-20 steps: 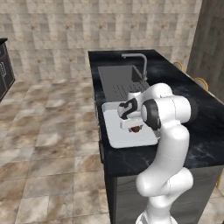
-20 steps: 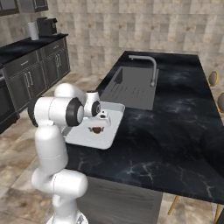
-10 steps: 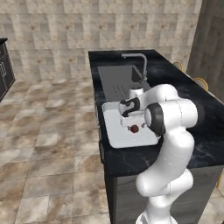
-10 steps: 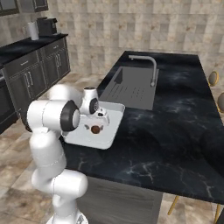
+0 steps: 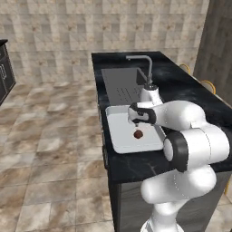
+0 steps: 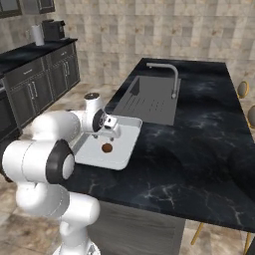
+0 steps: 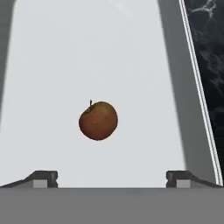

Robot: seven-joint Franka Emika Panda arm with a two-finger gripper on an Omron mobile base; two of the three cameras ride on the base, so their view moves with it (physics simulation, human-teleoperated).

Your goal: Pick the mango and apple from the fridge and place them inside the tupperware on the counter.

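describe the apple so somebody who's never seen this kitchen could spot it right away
Find the long black marbled counter with the grey sink and metal faucet. Beside the sink, at the counter's edge, sits a shallow white tupperware; the apple lies on its floor, just below the open gripper. It is the small dark red-brown ball with a tiny stem, the lone fruit in that tray.

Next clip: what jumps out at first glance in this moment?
The small red-brown apple lies alone on the pale floor of the white tupperware, which sits on the black marbled counter just in front of the sink. The gripper hangs right above it with its jaws spread wide, apple free on the tray floor. The bulky white arm bends over the tray.
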